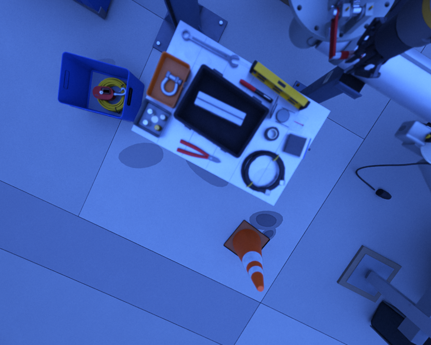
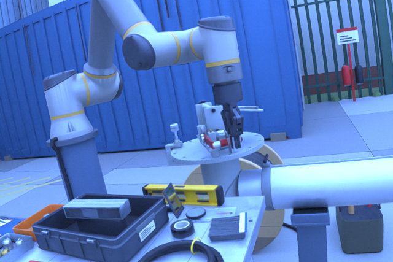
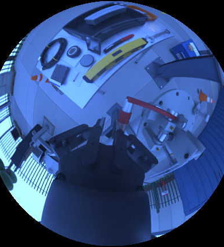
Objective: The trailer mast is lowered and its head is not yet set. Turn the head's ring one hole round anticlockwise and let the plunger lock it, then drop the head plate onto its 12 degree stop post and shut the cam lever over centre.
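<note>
The mast head stands behind the work table, on top of a short column. Its round ring (image 2: pixel 217 149) carries a row of holes near the rim. The white head plate (image 2: pixel 208 116) stands on the ring. A red cam lever (image 3: pixel 151 107) with a red-and-white striped grip (image 3: pixel 125 113) lies across the ring. My gripper (image 2: pixel 234 143) comes straight down beside the striped grip and is not closed on it. In the wrist camera the grip sits to the right of my fingertips (image 3: pixel 111 125). A small plunger knob (image 2: pixel 174 129) rises at the ring's left edge.
The lowered white mast tube (image 2: pixel 330 181) runs off to the right just below the ring. The work table (image 1: pixel 230 115) holds a black case, a yellow level (image 1: pixel 278 84), a cable coil and small tools. A traffic cone (image 1: pixel 251 258) lies on the floor. A blue crate (image 1: pixel 97 87) sits beyond the table.
</note>
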Robot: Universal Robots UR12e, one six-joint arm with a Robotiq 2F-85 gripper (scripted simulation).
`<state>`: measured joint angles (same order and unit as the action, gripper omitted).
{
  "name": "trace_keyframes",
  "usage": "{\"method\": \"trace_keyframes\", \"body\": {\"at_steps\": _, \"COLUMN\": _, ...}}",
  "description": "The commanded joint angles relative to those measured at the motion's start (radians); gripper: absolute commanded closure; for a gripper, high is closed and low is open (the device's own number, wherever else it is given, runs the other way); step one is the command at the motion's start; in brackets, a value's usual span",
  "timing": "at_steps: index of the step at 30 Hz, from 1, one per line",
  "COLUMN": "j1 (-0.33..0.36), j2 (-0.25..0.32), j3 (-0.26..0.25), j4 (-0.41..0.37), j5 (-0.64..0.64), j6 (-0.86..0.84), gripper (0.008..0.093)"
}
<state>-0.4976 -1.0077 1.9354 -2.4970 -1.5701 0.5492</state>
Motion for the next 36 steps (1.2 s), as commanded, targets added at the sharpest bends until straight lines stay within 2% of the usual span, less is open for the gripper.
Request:
{"method": "trace_keyframes", "body": {"at_steps": 1, "j1": 0.000, "j2": -0.001, "j3": -0.001, "j4": -0.001, "j5": -0.001, "j6": 0.000, "gripper": 0.0934}}
{"method": "trace_keyframes", "body": {"at_steps": 36, "j1": 0.000, "j2": -0.019, "j3": -0.003, "j4": 0.018, "j5": -0.001, "j6": 0.001, "gripper": 0.0934}}
